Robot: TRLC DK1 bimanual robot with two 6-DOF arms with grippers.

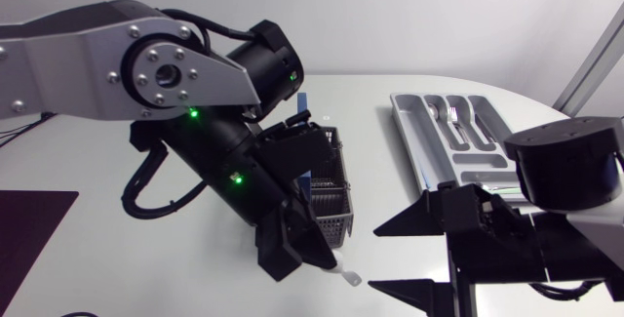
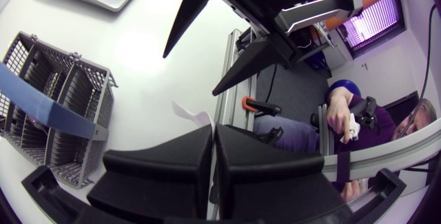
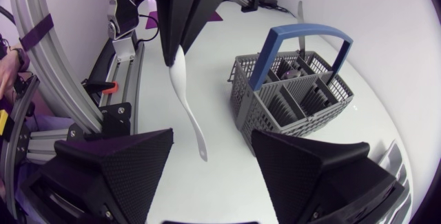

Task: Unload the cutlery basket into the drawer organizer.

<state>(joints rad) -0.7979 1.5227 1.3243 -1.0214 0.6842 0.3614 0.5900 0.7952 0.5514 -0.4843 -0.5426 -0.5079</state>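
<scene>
Plainly the weak spot is the hold: the left gripper [image 3: 176, 45], fingers pressed together, pinches a white plastic utensil [image 3: 186, 96] by its broad end only. The thin handle hangs free above the bench [image 1: 390, 93], just beside the cutlery basket [image 3: 293, 103] and near the bench's edge. A quick swing could, I judge, twist it out of the pinch, and it might then fall off the bench altogether. The drawer organizer [image 1: 458, 132] lies well apart, over on the right side. The right gripper [image 1: 375, 258], fingers spread and holding nothing, stands between the two, so a straight carry risks a knock between arms. If a handover is meant, the dangling handle may sway and miss those spread fingers.
</scene>
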